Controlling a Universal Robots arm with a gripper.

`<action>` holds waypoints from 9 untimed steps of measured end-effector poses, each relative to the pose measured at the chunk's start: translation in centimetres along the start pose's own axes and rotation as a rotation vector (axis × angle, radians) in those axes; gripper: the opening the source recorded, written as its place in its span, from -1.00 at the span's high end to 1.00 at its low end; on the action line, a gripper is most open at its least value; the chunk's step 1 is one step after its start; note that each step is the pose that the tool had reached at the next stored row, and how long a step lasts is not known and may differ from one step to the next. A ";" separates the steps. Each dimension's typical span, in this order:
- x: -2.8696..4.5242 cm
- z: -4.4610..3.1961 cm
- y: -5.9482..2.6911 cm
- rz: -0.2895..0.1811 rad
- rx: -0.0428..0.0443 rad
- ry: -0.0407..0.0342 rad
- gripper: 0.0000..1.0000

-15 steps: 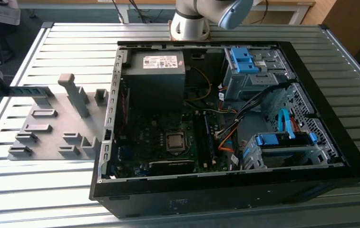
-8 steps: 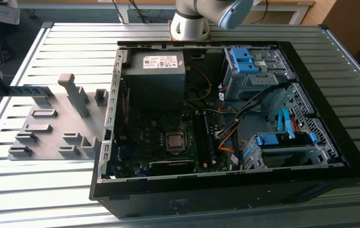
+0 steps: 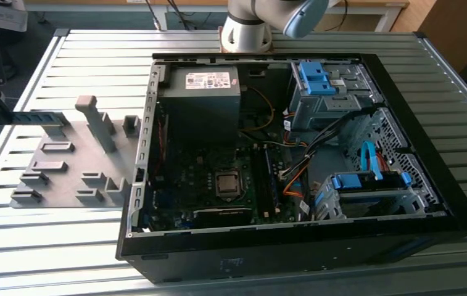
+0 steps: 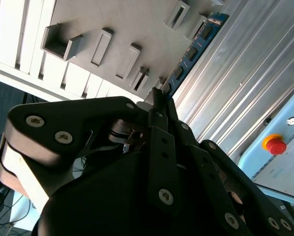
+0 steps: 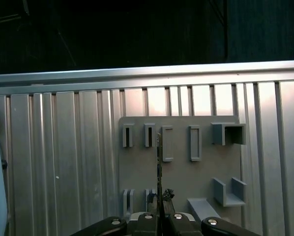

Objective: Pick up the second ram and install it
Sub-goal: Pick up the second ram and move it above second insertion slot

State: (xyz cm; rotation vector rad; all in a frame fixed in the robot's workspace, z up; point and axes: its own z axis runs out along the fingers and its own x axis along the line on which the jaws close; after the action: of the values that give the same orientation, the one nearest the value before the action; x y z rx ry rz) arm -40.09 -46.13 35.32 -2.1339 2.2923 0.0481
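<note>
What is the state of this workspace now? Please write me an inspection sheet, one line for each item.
Surface: ribbed metal table, carrying a grey holder plate and an open computer case.
Job's things: the second ram is in the gripper's grasp, above the holder plate's edge at the exterior view's left, not in the case.
Clutter: nothing seen.
Gripper: the gripper is shut on the middle of the second ram, and the stick juts out on both sides.
Cables: blue, orange and black cables run inside the case, apart from the ram.
Surroundings: the arm's base stands behind the case; a red button sits beside the table.
</note>
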 end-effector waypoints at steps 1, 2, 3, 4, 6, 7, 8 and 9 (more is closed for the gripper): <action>0.00 -0.09 0.00 0.000 0.0000 0.0000 0.72; -0.01 -0.21 0.00 0.000 0.0000 0.0000 0.72; -0.01 -0.34 0.00 0.000 0.0001 0.0000 0.72; -0.01 -0.49 0.01 0.000 0.0001 -0.0001 0.72; -0.02 -0.85 0.01 0.000 0.0001 -0.0001 0.72; -0.03 -1.03 0.02 0.000 0.0002 -0.0001 0.72; -0.03 -1.22 0.02 0.000 0.0001 -0.0001 0.72; -0.04 -1.41 0.02 0.000 0.0001 0.0000 0.72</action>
State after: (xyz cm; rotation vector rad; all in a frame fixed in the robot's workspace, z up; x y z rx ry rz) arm -40.09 -46.13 36.73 -2.1339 2.2923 0.0480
